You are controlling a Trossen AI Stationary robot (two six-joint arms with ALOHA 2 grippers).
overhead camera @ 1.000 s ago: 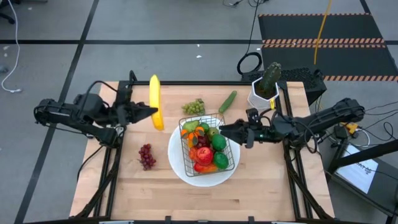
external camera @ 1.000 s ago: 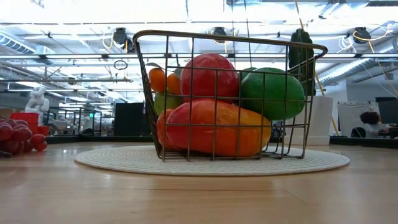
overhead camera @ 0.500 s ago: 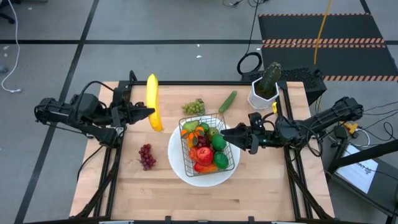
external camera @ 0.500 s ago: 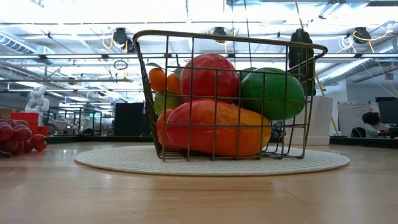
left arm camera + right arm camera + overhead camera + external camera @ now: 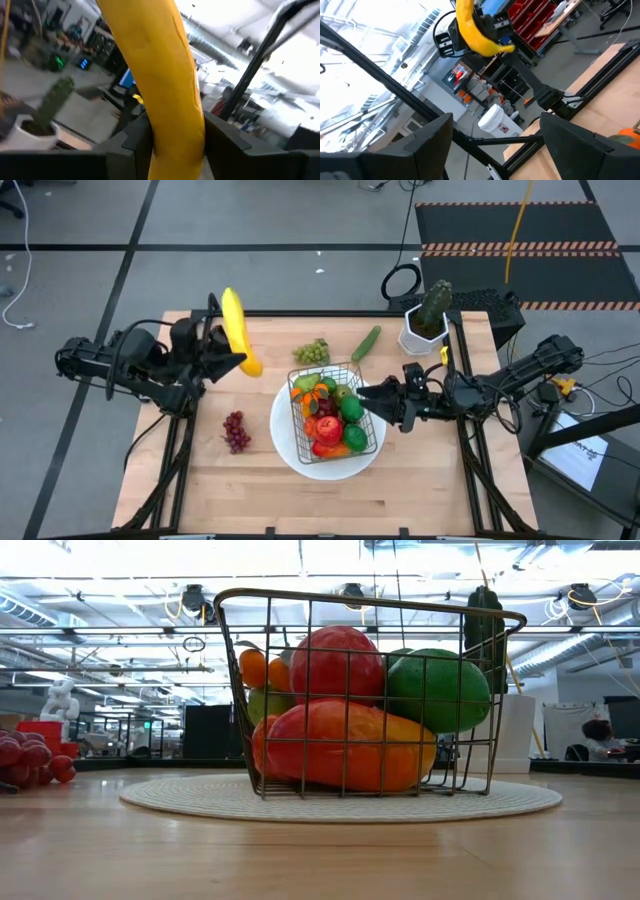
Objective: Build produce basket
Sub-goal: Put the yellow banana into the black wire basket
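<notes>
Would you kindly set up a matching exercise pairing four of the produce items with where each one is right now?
Items:
1. banana
2. purple grapes
3. cucumber
4. red apple

Places:
A. inside the basket
B. on the table beside the cactus pot
C. clamped in the left gripper
D. on the table left of the plate

Pairs: 1-C, 2-D, 3-B, 4-A
</notes>
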